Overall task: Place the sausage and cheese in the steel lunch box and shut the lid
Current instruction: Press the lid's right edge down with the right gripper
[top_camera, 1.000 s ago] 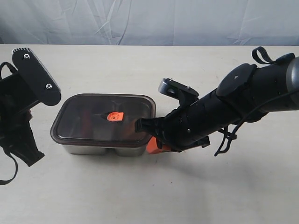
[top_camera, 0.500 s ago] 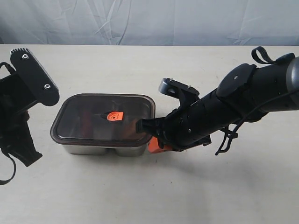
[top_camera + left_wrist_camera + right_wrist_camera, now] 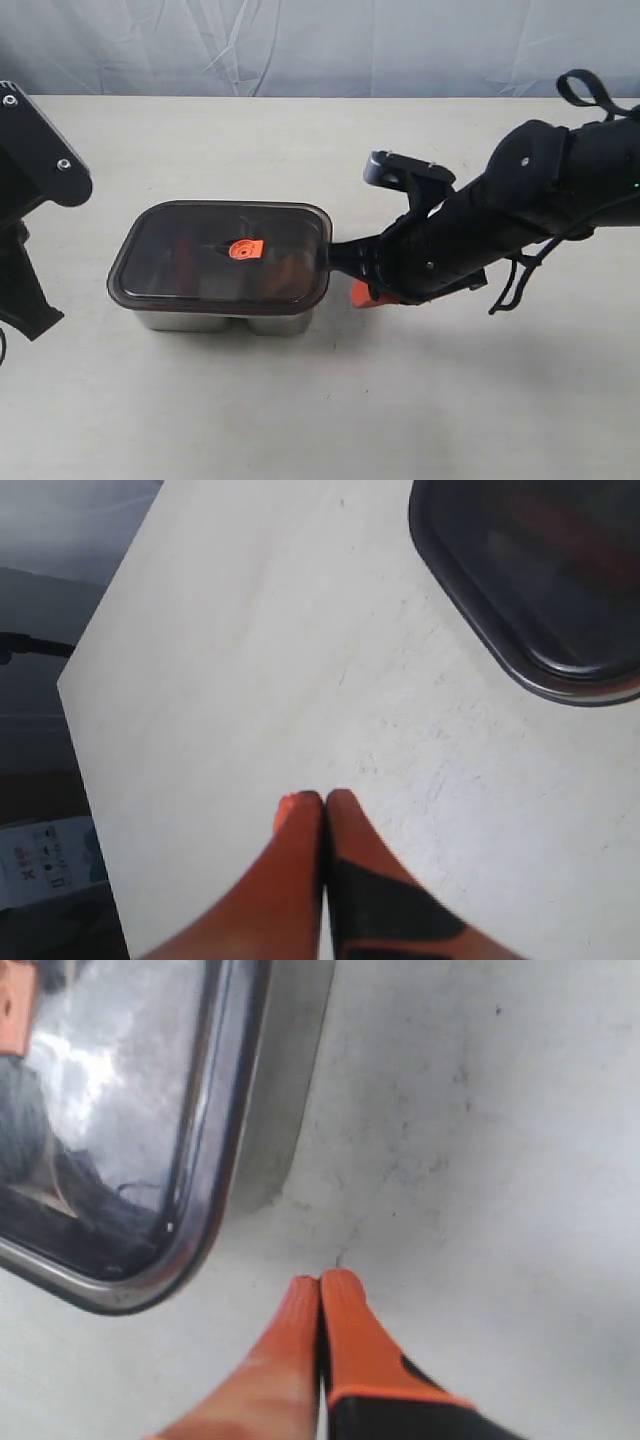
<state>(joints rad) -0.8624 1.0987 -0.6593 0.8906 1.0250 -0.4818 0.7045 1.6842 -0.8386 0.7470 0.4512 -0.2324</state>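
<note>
The box (image 3: 215,321) sits on the worktop (image 3: 300,420) with the lid (image 3: 190,275) lying flat over it, covering the whole rim. The orange tab (image 3: 243,250) is at the lid's middle. Below the lid, the box's steel wall shows two rounded sections, one longer than the other. The smoky plastic lets through only dim reddish and orange-brown tints, too murky to tell the sausage from the cheese.

The right hand (image 3: 320,1285) is just beside one short end of the box, near a corner and low over bare worktop. Its orange fingers are pressed together with nothing between them. The left hand (image 3: 323,800) is off the box's other end, well apart from it. It too is pinched closed and empty.
</note>
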